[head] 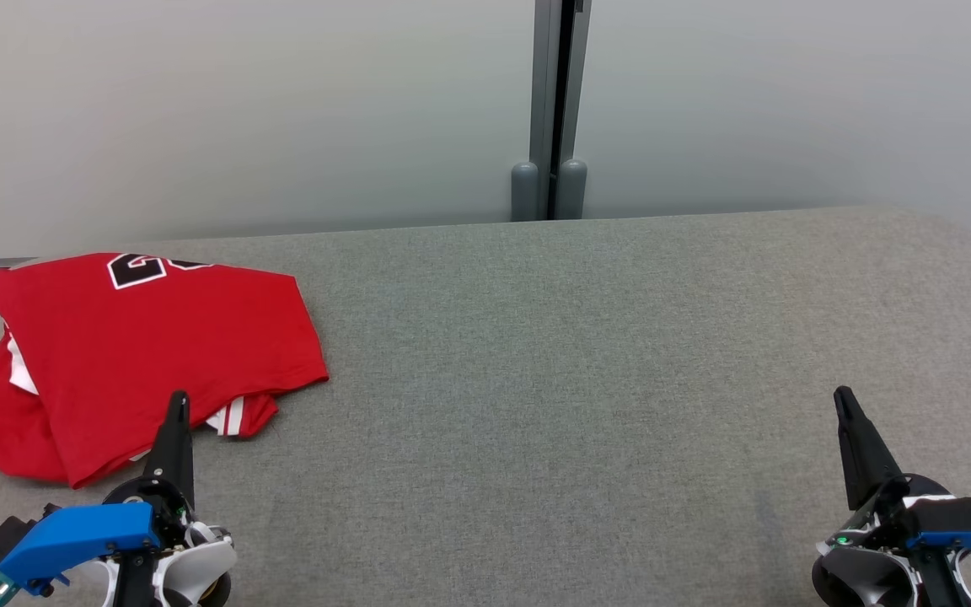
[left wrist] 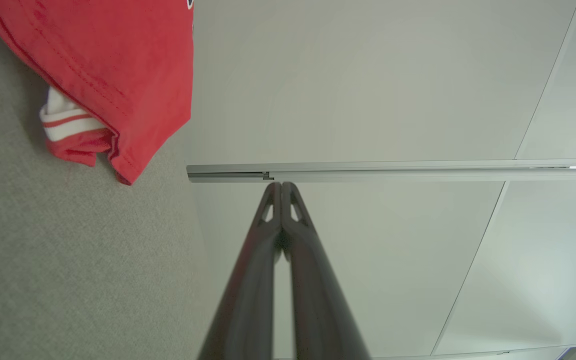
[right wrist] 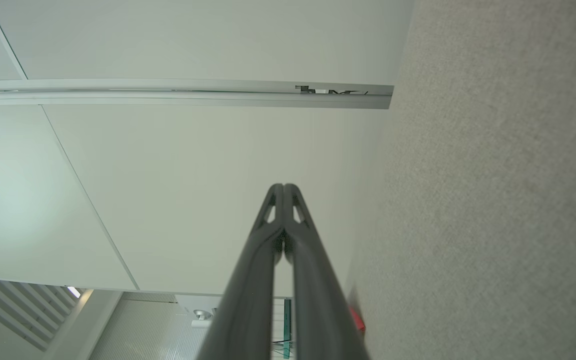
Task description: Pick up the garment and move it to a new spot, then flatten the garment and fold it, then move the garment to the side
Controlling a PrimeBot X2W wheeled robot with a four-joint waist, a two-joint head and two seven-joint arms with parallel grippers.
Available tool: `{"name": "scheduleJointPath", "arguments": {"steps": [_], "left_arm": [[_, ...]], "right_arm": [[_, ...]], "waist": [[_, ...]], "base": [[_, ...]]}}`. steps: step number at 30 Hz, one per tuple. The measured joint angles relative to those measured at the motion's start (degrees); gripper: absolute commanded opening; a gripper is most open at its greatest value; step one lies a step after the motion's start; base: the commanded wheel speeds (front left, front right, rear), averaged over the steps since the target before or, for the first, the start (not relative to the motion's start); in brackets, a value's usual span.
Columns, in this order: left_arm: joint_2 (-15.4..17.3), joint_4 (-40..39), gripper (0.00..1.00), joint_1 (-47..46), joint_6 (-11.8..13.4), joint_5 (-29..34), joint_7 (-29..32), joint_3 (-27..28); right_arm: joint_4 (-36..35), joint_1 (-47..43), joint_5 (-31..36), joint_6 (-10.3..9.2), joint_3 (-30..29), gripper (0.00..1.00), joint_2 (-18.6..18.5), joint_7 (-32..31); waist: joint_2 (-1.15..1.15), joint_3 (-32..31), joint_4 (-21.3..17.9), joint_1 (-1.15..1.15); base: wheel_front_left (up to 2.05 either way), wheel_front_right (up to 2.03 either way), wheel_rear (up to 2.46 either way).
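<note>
Plainly gripping nothing on either side. Shows the left claw [head: 177,403] with its two dark fingers pressed together into one point, empty, poised low over the grey bench [head: 578,379]. Places the red garment [head: 148,346] just beyond that claw and mostly to its left, lying on the bench in a rough folded rectangle with a rounded red flap sticking out on the side farthest from the right claw. Puts the left fingertip over the garment's near hem as seen from the head; cannot tell from there whether touching or above it. Seen along the left claw's own fingers, sets the cloth up and to the left, apart from the closed tips, with a bit of white-and-red striped trim [left wrist: 65,122] peeking from under the top layer. Carries black, white-edged numerals [head: 148,268] on the garment's edge farthest from the claw. Shows the right claw [head: 842,396] likewise closed to a point and empty, with the garment well apart from it, far off to its left across bare bench. Beyond both claws, pale wall panels [head: 241,110] with a grey post [head: 559,110] between them.
</note>
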State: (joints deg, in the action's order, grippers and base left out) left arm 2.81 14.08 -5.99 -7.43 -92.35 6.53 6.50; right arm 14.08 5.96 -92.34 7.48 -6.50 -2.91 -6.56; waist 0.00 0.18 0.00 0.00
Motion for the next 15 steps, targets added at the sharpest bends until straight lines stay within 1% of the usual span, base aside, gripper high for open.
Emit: {"name": "scheduleJointPath", "arguments": {"steps": [11, 12, 15], "left_arm": [[0.0, 0.0, 0.0, 0.0, 0.0, 0.0, 0.01, 0.0], [-0.03, 0.14, 1.0, 0.08, 0.0, 0.0, -0.03, -0.01], [-0.44, 1.63, 1.0, 1.75, 0.01, 0.01, -0.07, -0.03]], "right_arm": [[0.0, 0.0, 0.0, 0.0, 0.0, 0.0, 0.0, 0.0], [0.18, -0.08, 0.0, 0.0, 0.02, 1.0, 0.02, 0.0], [1.66, -1.39, 0.0, -0.09, 0.14, 1.0, 0.24, 0.01]], "waist": [[0.0, 0.0, 0.0, 0.0], [0.0, 0.0, 0.0, 0.0], [0.0, 0.01, 0.0, 0.0]], "base": [[0.0, 0.0, 0.0], [0.0, 0.0, 0.0], [0.0, 0.0, 0.0]]}}
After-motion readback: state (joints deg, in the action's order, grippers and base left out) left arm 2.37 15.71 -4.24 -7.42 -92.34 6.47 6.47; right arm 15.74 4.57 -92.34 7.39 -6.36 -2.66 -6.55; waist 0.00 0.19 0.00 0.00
